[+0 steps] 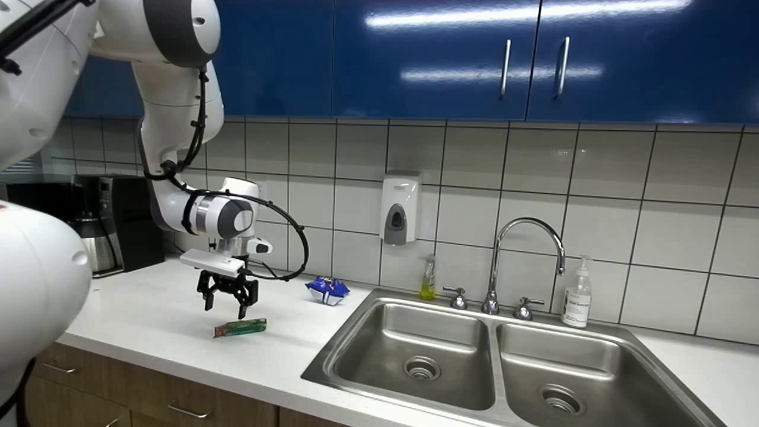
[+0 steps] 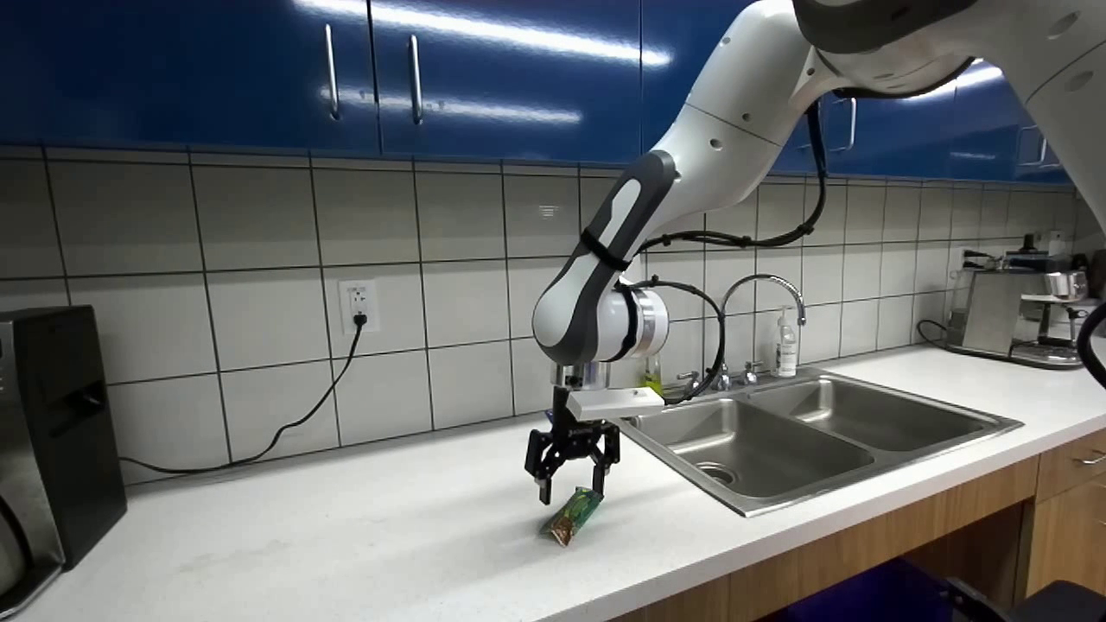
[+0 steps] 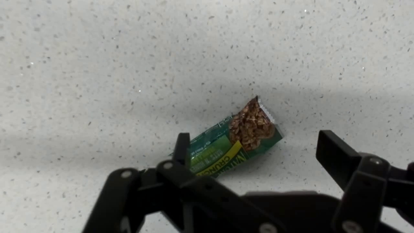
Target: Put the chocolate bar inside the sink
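Tiled wall (image 1: 359, 204) is fronted by a pale counter (image 1: 148, 308), with a steel sink (image 1: 497, 367) set in around 5 o'clock in an exterior view. Over at 8ish, the gripper (image 1: 225, 312) is held, fingers (image 3: 336, 158) spread apart, and the granola bar (image 1: 243, 327) is laid on the counter right below.

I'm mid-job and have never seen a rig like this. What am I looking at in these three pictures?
The machine is one robot arm ending in a two-fingered tool. Two pictures look on from outside; the third looks down from its wrist, past the tool's fingers. On the counter lie a green-wrapped bar, below the tool, and a blue packet nearer the wall. A two-basin sink is set into the counter. Nothing is held: the tool is open; it doesn't touch the bar.
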Tool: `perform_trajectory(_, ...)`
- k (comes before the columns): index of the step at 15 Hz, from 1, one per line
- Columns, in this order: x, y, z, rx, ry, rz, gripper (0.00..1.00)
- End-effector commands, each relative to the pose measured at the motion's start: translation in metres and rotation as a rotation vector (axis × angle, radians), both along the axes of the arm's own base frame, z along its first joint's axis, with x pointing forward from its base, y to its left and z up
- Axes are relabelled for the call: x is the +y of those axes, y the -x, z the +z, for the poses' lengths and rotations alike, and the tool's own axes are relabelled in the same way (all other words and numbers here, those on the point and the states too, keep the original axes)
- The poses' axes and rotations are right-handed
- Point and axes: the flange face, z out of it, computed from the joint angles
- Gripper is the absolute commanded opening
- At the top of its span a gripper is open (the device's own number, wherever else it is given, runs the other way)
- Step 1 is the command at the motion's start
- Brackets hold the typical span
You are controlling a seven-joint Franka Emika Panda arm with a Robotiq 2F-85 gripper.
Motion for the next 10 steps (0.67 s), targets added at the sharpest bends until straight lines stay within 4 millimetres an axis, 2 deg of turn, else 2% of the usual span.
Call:
perform_trajectory(1,0.0002,-0.0003,0.0004,0.001,0.000,0.000,1.00)
perform_trajectory(10,0.0012,0.0043,0.0045,-0.019,-0.019,-0.074,1.00)
